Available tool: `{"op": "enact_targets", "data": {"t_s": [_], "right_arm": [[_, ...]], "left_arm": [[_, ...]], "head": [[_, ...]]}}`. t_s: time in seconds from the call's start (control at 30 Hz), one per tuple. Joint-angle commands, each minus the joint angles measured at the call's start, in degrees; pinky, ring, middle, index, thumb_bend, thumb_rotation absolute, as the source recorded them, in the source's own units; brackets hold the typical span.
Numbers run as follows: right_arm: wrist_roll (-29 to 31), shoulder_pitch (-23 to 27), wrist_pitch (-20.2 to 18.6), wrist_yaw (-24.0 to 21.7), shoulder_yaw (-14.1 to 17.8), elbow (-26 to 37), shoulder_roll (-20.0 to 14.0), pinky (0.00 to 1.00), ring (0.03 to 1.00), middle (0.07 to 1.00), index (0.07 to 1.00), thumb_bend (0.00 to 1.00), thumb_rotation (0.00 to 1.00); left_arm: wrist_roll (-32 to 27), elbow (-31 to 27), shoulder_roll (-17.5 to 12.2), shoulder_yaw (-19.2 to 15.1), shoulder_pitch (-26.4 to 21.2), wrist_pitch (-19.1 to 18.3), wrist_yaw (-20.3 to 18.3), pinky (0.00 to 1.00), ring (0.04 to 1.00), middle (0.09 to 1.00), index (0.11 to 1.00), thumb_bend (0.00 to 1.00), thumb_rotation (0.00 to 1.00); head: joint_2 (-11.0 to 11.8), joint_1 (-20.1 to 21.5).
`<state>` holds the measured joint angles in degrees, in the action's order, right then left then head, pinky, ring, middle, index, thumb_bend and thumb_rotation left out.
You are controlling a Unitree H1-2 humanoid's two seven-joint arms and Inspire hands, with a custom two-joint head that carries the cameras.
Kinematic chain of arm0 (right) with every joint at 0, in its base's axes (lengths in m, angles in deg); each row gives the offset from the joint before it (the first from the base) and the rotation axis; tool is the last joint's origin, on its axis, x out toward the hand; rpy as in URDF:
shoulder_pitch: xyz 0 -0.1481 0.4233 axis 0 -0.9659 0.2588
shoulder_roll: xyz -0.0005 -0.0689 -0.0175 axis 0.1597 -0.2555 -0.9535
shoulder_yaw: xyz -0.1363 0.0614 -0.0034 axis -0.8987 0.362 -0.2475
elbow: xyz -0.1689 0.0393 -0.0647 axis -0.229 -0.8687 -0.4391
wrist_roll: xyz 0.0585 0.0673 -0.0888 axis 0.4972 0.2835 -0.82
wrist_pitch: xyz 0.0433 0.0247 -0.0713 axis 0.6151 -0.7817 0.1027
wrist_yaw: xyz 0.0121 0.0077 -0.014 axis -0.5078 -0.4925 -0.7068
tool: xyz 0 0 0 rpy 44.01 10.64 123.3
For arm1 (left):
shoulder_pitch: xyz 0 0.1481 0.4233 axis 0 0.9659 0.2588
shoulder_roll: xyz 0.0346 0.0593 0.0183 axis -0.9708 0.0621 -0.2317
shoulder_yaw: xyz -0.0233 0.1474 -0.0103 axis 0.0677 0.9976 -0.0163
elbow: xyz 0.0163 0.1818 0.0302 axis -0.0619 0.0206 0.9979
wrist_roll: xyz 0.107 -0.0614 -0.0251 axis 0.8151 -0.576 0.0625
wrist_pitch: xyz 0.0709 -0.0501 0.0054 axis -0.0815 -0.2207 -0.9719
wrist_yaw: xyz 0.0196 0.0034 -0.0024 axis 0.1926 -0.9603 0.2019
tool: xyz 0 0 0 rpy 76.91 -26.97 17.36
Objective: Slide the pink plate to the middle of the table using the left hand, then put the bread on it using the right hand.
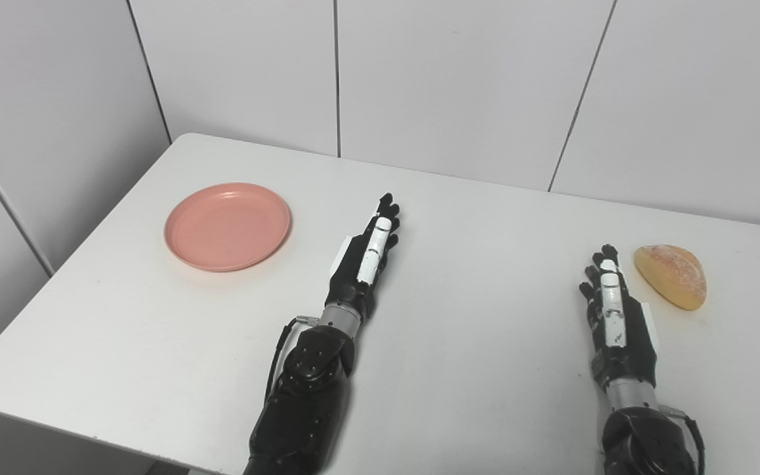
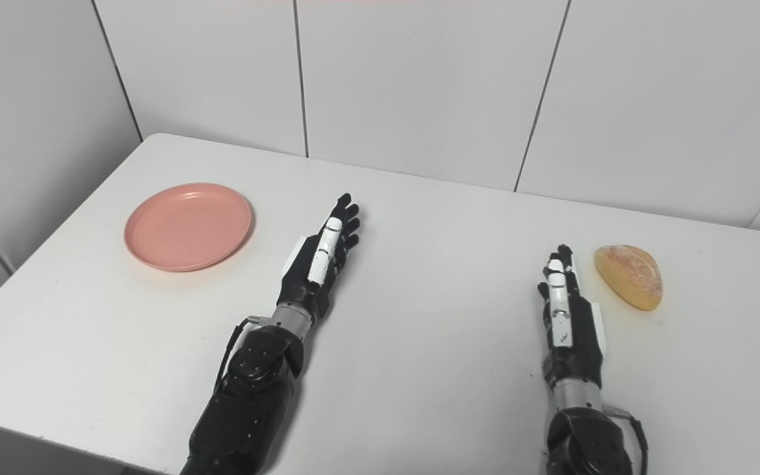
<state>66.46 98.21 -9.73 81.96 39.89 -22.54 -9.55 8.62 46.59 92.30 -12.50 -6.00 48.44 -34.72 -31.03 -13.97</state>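
Bread (image 1: 671, 276) lengthwise toward near-right (seemingly)

A smooth, matt white table (image 1: 459, 369) is carrying a pink plate (image 1: 227, 226) that is looking like matt plastic. The bread (image 1: 671, 276) is showing a rough, floury golden crust. Both hands, left hand (image 1: 367, 257) and right hand (image 1: 614, 310), are showing glossy black and white plastic shells above bare metal wrists.
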Motion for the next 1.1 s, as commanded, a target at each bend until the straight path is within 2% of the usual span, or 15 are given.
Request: {"op": "enact_targets", "data": {"t_s": [0.0, 0.1, 0.2, 0.47, 0.77, 0.87, 1.07], "right_arm": [[0.6, 1.3, 3.5, -1.0, 0.3, 0.2, -0.5, 1.00, 0.991, 0.994, 0.999, 0.66, 0.95], [1.5, 1.4, 4.3, -2.0, 0.5, -0.9, -1.0, 1.00, 0.999, 1.000, 1.000, 0.69, 0.94], [2.3, 1.4, 3.3, -2.5, 0.7, -1.2, -1.2, 1.00, 1.000, 1.000, 0.998, 0.74, 0.92], [2.9, 1.4, 4.5, -3.7, 0.8, -2.3, -1.7, 1.00, 1.000, 1.000, 0.999, 0.73, 0.93], [3.0, 1.9, 4.9, -4.1, 0.8, -3.5, -2.0, 1.00, 1.000, 1.000, 1.000, 0.74, 0.93], [2.9, 1.8, 5.0, -4.0, 0.8, -3.5, -2.1, 1.00, 1.000, 1.000, 1.000, 0.73, 0.93], [3.7, 2.1, 5.4, -4.6, 1.3, -4.5, -2.3, 1.00, 1.000, 1.000, 1.000, 0.76, 0.91]], "left_arm": [[-0.3, -2.0, 0.0, -1.3, -3.6, 3.0, 1.5, 1.00, 1.000, 1.000, 0.995, 0.52, 1.00], [-1.9, -1.7, 0.4, -3.5, -4.7, 3.1, 2.6, 1.00, 1.000, 0.984, 0.972, 0.56, 1.00], [-3.3, -1.1, 0.0, -5.4, -5.7, 4.2, 3.1, 1.00, 0.988, 0.973, 0.960, 0.56, 1.00], [-5.1, 0.1, -1.5, -9.4, -7.8, 7.5, 5.5, 0.93, 0.904, 0.894, 0.882, 0.59, 1.00], [-4.1, -1.2, -4.3, -12.0, -8.9, 6.2, 8.5, 0.83, 0.836, 0.829, 0.818, 0.62, 1.00], [-2.8, -0.6, -5.9, -13.2, -9.4, 7.5, 10.5, 0.79, 0.799, 0.791, 0.778, 0.63, 1.00], [-0.7, -0.3, -8.1, -14.2, -9.6, 9.8, 13.2, 0.76, 0.771, 0.760, 0.744, 0.62, 1.00]], "head": [[0.2, -0.5], [1.0, -1.0], [1.9, -1.3], [2.3, -3.0], [2.7, -3.7], [2.9, -4.2], [3.0, -5.4]]}}
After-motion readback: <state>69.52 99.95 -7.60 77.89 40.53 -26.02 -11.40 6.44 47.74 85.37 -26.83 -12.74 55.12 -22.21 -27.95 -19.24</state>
